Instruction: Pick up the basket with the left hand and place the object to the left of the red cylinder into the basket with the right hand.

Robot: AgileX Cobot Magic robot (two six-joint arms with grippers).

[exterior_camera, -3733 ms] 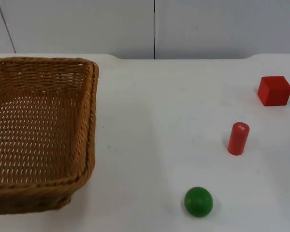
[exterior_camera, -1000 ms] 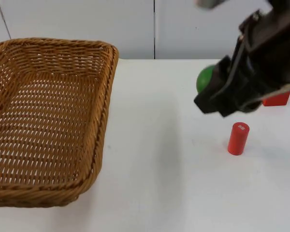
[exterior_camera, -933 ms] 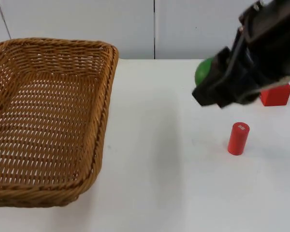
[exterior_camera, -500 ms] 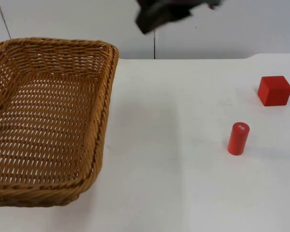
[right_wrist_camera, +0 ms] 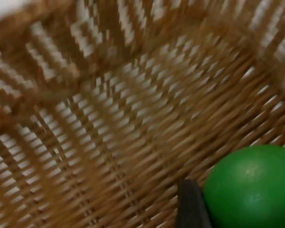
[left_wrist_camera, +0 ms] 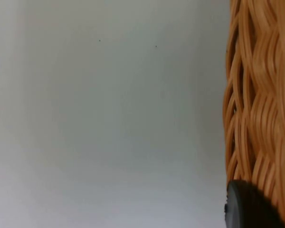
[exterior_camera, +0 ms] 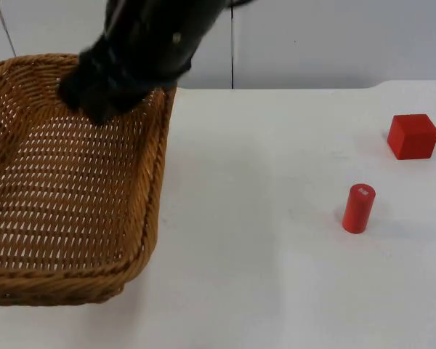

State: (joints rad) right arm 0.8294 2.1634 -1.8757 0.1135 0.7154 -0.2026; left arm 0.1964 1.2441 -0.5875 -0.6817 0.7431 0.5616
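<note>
Since half a second ago the right gripper (exterior_camera: 94,109) has swung from the partition side to over the far end of the wicker basket (exterior_camera: 149,218), and the basket's near rim sits slightly higher in the top view. Right wrist view: green ball (right_wrist_camera: 251,187) sits against a black fingertip, the basket's weave behind it, so the gripper is closed on the ball, not yet released. Left wrist view: a fingertip rests on the basket's rim (left_wrist_camera: 256,118); whether the left gripper's fingers are clamped cannot be told.

Red cylinder (exterior_camera: 358,209) and red cube (exterior_camera: 413,136) stand apart on the white table (exterior_camera: 276,276).

Handling, as judgement: ball looks smooth, hard, light, likely to roll or bounce; release low over the weave. Basket is stiff but light; hold the rim.
</note>
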